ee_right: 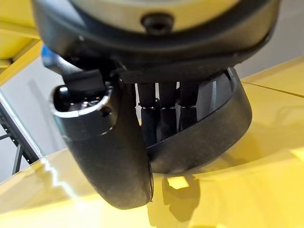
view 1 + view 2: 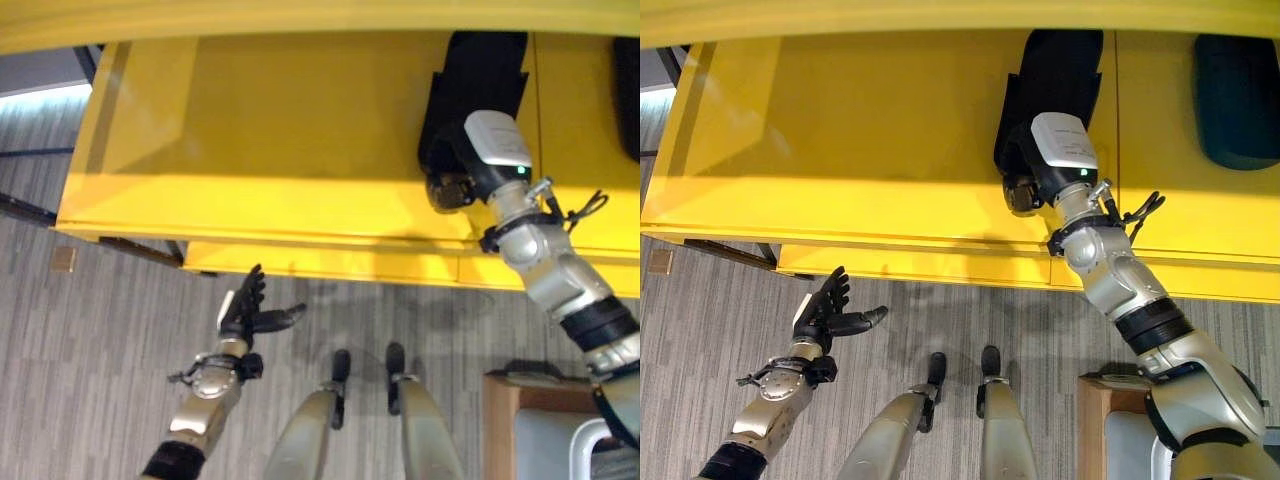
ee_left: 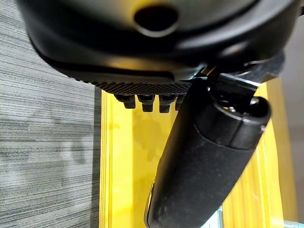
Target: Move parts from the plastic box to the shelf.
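Observation:
A long black part [image 2: 480,85] lies on the yellow shelf [image 2: 270,130], towards its right side. My right hand [image 2: 452,190] reaches over the shelf's front edge and grips the part's near end. In the right wrist view the fingers [image 1: 159,116] curl inside the part's curved black rim [image 1: 223,118], and the thumb [image 1: 111,156] presses on its outside. My left hand [image 2: 243,310] hangs low over the floor in front of the shelf, fingers straight and spread, holding nothing. Its thumb [image 3: 204,161] stands out against the grey floor.
A second dark part [image 2: 1237,100] lies on the shelf at the far right. A wooden stand [image 2: 505,400] with a pale grey box [image 2: 545,445] on it stands at the lower right. Grey striped floor [image 2: 100,360] spreads in front of the shelf.

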Controlling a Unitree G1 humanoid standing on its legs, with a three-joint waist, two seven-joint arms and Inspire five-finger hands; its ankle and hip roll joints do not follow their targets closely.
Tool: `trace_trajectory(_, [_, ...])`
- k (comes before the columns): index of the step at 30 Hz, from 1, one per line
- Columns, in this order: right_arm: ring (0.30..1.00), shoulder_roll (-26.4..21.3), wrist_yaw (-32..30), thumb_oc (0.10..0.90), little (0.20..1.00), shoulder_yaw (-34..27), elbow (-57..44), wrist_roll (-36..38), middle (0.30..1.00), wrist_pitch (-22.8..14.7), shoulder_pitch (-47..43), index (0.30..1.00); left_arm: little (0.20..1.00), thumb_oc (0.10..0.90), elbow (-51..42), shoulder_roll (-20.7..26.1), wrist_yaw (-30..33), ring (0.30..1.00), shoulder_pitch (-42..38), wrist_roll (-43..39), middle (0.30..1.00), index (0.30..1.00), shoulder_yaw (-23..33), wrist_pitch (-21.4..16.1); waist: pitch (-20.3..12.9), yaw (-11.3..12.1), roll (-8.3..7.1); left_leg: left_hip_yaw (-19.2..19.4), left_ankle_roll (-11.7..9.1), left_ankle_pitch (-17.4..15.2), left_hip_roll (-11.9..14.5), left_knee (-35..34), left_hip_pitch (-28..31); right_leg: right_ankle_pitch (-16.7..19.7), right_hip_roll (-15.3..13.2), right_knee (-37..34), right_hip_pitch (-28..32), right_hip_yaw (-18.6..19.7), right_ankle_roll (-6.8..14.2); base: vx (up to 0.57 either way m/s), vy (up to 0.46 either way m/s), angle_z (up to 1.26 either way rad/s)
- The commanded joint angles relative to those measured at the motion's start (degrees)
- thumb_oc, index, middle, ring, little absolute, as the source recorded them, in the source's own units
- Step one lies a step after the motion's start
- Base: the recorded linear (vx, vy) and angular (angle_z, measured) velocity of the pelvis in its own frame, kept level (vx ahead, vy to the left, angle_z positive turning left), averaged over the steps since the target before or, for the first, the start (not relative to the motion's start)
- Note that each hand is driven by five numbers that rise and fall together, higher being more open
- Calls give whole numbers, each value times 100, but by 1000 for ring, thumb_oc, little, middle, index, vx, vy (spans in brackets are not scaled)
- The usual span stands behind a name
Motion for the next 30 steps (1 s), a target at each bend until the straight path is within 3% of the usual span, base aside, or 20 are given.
trace_trajectory(1, [300,-58,-90,400,300,-52,-303,75,300,-84,104,300,1000,900,-422,137,30,1000,124,-137,1000,1000,-26,-524,-327,59,-29,195,-202,-256,356,234,-79,-90,-87,68,182,232,246,0,0,0])
trace_trajectory(15, [300,-86,15,400,300,-24,-615,-23,300,-149,154,300,1000,900,-399,138,15,1000,78,-136,1000,1000,-56,-502,-348,58,-108,201,-190,-296,373,321,-74,-107,-56,79,226,244,236,0,0,0])
trace_trajectory(30, [300,-572,259,400,300,394,-675,-181,300,-207,-490,300,1000,900,-375,199,-32,1000,76,-134,1000,1000,-66,-494,-366,91,-179,186,-210,-297,395,299,-43,-113,-47,54,262,238,228,0,0,0])
